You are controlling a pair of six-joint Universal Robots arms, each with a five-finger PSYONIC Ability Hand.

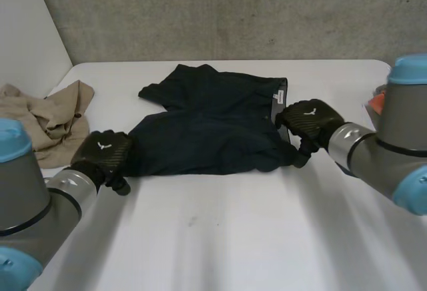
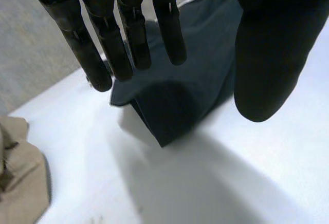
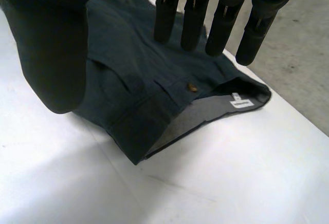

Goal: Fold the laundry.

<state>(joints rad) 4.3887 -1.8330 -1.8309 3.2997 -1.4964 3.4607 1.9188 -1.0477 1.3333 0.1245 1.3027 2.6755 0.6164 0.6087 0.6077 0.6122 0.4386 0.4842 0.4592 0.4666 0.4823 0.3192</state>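
Dark navy shorts (image 1: pixel 213 121) lie spread out on the white table (image 1: pixel 220 231), waistband toward my right. My left hand (image 1: pixel 105 152) hovers at the near left corner of the shorts, by the leg hem (image 2: pixel 169 111). Its fingers (image 2: pixel 128 34) are straight and spread from the thumb, holding nothing. At the waistband end sits my right hand (image 1: pixel 308 121), just above the cloth. In the right wrist view its fingers (image 3: pixel 205 13) are straight over the waistband (image 3: pixel 169 116), with a brown button (image 3: pixel 193 87) and a white label (image 3: pixel 239 103) showing. Nothing is pinched.
A crumpled beige garment (image 1: pixel 50 117) lies at the table's left edge, also seen as tan cloth (image 2: pixel 18 178) beside my left hand. An orange object (image 1: pixel 378 101) sits at the far right, behind my right arm. A grey wall backs the table.
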